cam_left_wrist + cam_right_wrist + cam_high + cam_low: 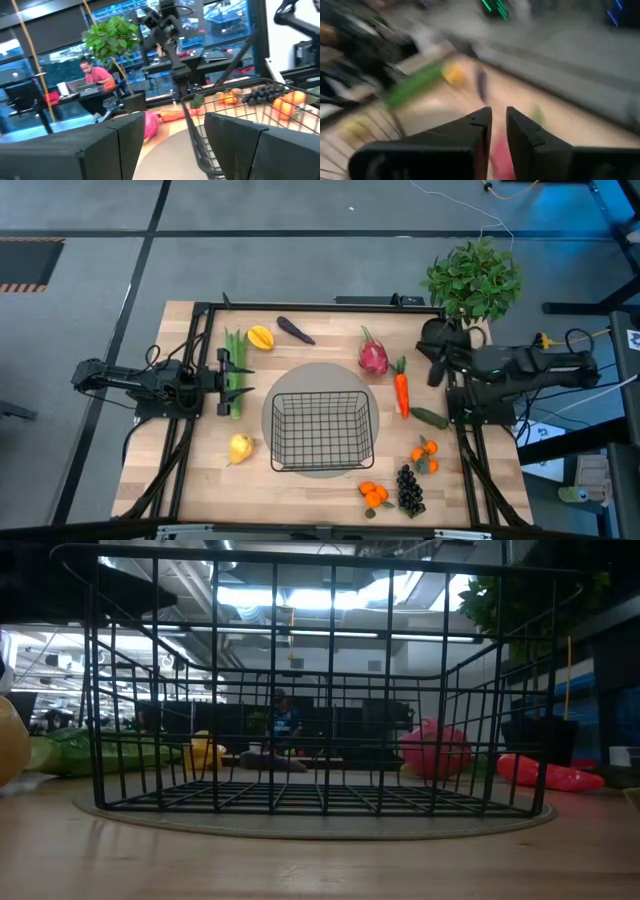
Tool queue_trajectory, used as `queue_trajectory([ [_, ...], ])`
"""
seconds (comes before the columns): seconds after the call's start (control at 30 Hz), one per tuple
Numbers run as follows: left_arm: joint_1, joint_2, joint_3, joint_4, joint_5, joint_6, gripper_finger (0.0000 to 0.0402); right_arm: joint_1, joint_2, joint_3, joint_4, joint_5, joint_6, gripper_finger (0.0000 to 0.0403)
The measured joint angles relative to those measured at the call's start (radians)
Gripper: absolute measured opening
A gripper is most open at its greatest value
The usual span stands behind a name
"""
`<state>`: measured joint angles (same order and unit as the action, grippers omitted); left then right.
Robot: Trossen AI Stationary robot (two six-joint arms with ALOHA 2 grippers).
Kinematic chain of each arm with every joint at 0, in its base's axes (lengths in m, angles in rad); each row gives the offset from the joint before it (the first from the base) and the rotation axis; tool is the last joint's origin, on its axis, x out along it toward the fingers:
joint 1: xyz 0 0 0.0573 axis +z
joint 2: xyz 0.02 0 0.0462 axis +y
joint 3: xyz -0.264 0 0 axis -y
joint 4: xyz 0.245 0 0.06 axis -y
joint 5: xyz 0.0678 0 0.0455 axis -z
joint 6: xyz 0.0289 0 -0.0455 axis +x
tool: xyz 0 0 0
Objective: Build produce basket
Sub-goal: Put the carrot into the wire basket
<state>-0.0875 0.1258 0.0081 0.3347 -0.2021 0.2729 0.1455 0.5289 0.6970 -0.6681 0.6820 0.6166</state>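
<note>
A: Start at the near edge. What can you make out?

B: From above, dark grapes (410, 488) and a cluster of small oranges (374, 495) lie by the near edge, with a second orange cluster (426, 454) just beyond. A yellow fruit (240, 448) sits off the basket's left side. In the low view that fruit is cut off at the frame edge, only a sliver showing.

A: And the basket?

B: The black wire basket (322, 429) stands mid-table on a round grey mat (322, 372), empty. In the low view its grid fills most of the frame, so everything behind is seen through wires.

A: The grippers?

B: The left gripper (232, 372) hovers over the long green stalks (234, 385), fingers about half open, nothing between them; the stalks' middle is hidden under it. The right gripper (436, 362) is at the table's right side near the black plant pot (437, 332). Its fingers (479, 131) stand nearly together with a thin gap and grasp nothing. That wrist view is smeared, shapes hardly readable.

A: Farther back?

B: A green vegetable (430, 417), the carrot (402, 393) and the pink dragon fruit (373, 357), then the eggplant (295, 330) and another yellow fruit (261, 337) near the far edge. The potted plant (473, 277) stands at the far right corner. Beyond the table, a seated person (95, 80) at a desk.
</note>
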Motion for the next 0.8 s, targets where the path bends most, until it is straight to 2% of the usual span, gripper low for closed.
queue_trajectory([
  [0.1, 0.000, 0.000, 0.000, 0.000, -0.034, 0.000, 0.0195, 0.000, 0.110, 0.017, -0.133, -0.022, 0.207, 0.0051],
  [0.3, 0.000, 0.000, 0.000, 0.000, -0.070, 0.000, 0.0195, 0.000, 0.304, 0.017, -0.191, -0.022, 0.330, 0.0051],
  [0.37, 0.000, 0.000, 0.000, 0.000, -0.073, 0.000, 0.0195, -0.001, 0.372, 0.017, -0.192, -0.034, 0.447, 0.0051],
  [0.5, 0.000, 0.000, 0.000, 0.000, -0.073, 0.000, 0.0195, -0.039, 0.492, 0.017, -0.234, -0.156, 0.682, 0.0051],
  [0.63, 0.000, 0.000, 0.000, 0.000, -0.073, -0.001, 0.0195, -0.086, 0.592, 0.017, -0.279, -0.209, 0.738, 0.0051],
  [0.8, 0.000, 0.000, 0.000, 0.000, -0.073, -0.001, 0.0195, -0.130, 0.674, 0.017, -0.249, -0.251, 0.741, 0.0056],
])
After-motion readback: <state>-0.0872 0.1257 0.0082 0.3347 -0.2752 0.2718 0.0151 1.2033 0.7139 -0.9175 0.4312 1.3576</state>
